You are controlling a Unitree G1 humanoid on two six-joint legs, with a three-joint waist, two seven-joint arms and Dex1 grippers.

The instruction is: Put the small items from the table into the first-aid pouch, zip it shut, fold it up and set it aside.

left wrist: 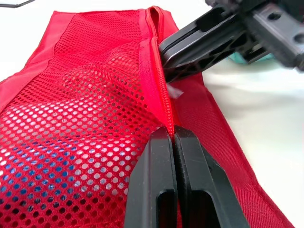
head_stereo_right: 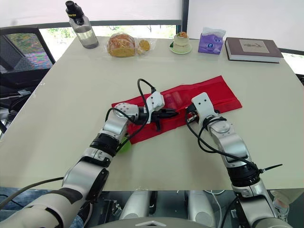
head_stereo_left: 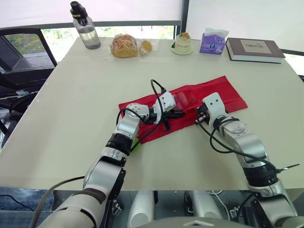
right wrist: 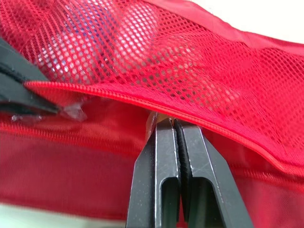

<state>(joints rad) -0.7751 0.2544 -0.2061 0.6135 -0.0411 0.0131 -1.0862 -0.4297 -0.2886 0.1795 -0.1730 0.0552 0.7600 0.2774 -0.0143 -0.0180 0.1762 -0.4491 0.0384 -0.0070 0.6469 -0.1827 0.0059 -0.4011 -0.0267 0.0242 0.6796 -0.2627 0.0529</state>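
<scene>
The red first-aid pouch (head_stereo_left: 213, 92) lies flat and unfolded across the middle of the table. Its mesh pocket (left wrist: 71, 123) shows pale and blue items inside. My left gripper (head_stereo_left: 182, 113) is shut on the pouch's zipper seam (left wrist: 159, 85). In the left wrist view the tips of my left gripper (left wrist: 173, 130) pinch the red tape. Just to the right, my right gripper (head_stereo_left: 198, 118) is shut under the same zipper edge. In the right wrist view the tips of my right gripper (right wrist: 175, 122) have a small tan piece showing between them. A small green item (head_stereo_left: 136, 145) peeks out under my left forearm.
Along the far edge stand a water bottle (head_stereo_left: 85, 26), bagged bread (head_stereo_left: 124, 46), a small cake on a dish (head_stereo_left: 183, 43), a purple tissue pack (head_stereo_left: 212, 42) and a book (head_stereo_left: 254, 50). An office chair (head_stereo_left: 23, 52) sits beyond the left edge.
</scene>
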